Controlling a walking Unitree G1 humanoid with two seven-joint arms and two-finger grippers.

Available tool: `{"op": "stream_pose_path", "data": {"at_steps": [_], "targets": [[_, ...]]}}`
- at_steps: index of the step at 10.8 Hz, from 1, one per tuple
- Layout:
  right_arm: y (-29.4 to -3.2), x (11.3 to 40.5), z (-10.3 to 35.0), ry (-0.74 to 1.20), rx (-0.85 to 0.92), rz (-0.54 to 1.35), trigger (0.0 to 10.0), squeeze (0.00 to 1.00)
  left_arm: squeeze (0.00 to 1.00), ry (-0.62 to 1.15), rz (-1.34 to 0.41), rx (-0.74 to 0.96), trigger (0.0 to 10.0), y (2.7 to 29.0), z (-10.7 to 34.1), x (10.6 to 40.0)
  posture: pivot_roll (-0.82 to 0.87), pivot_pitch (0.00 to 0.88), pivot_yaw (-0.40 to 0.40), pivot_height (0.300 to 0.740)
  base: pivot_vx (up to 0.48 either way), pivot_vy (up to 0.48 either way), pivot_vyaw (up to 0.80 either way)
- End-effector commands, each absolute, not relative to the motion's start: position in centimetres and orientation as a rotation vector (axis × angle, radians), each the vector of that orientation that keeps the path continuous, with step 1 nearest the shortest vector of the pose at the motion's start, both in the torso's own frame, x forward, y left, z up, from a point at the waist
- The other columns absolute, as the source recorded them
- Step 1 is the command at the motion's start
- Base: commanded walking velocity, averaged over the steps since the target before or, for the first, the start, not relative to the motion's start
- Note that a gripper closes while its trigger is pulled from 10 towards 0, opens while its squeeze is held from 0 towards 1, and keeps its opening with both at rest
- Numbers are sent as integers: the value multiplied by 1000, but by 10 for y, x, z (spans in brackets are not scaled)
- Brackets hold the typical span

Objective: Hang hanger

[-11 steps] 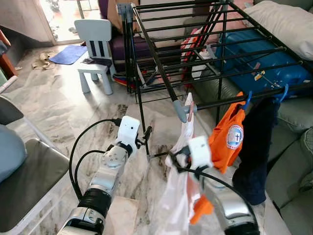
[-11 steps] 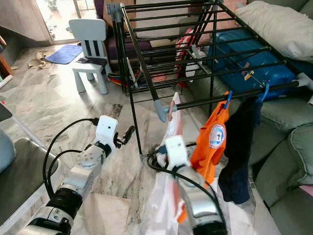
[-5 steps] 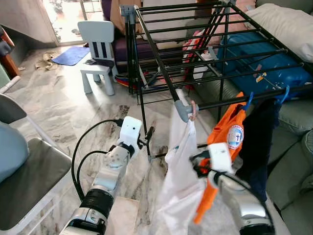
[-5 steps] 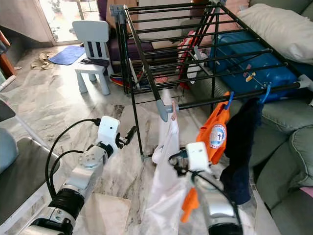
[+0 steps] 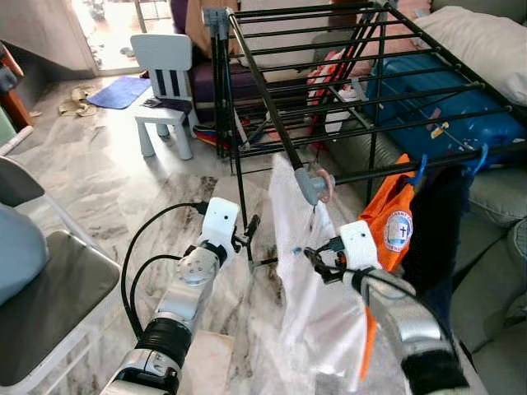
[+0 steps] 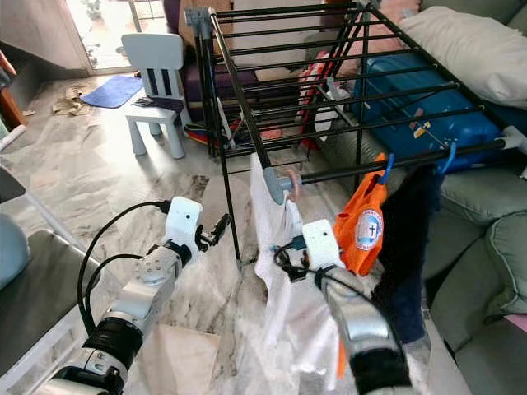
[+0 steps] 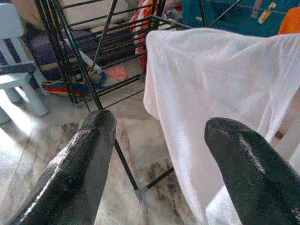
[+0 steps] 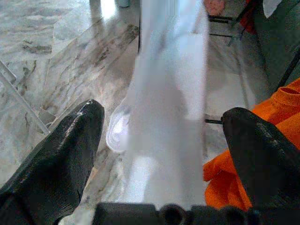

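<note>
At frame centre the right hand (image 6: pixel 288 257), spread and released, could snag the white garment (image 6: pixel 284 280), unhooking its pink hanger (image 6: pixel 290 183) from the rack (image 6: pixel 239 90).

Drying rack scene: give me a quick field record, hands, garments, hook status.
rack: black drying rack, front rail ends in a grey corner cap
white garment: white garment hangs at that corner, pink hanger hook over the rail by the cap
right hand: right hand at the white garment, fingers open either side of the cloth in the wrist view
left hand: left hand open, held apart from the garment, near the rack leg
other garments: orange shirt and dark garment hang further along the same rail
</note>
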State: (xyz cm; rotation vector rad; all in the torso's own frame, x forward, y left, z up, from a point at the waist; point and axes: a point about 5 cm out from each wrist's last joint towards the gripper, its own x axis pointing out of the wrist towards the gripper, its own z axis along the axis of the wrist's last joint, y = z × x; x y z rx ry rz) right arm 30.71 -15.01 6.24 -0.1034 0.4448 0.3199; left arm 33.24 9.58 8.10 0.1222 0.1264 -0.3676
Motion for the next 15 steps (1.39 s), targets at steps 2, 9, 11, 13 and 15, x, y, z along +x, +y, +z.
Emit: {"op": "stream_pose_path", "data": {"at_steps": [2,9,11,13,15], "targets": [[-163,313,61,438,-86,313,0,0,0,113,-367,134,10000,95,85,336,18,0,-32,740,0,0,0],[-159,312,52,403,-45,350,0,0,0,115,-371,130,10000,92,85,336,17,0,-27,740,0,0,0],[-156,310,47,407,-45,356,0,0,0,119,-373,127,10000,92,84,335,18,0,-27,740,0,0,0],[-156,307,43,418,-45,354,0,0,0,120,-379,123,10000,90,84,335,15,0,-26,740,0,0,0],[-156,306,39,429,-50,352,0,0,0,118,-383,120,10000,88,84,335,13,0,-26,740,0,0,0]]}}
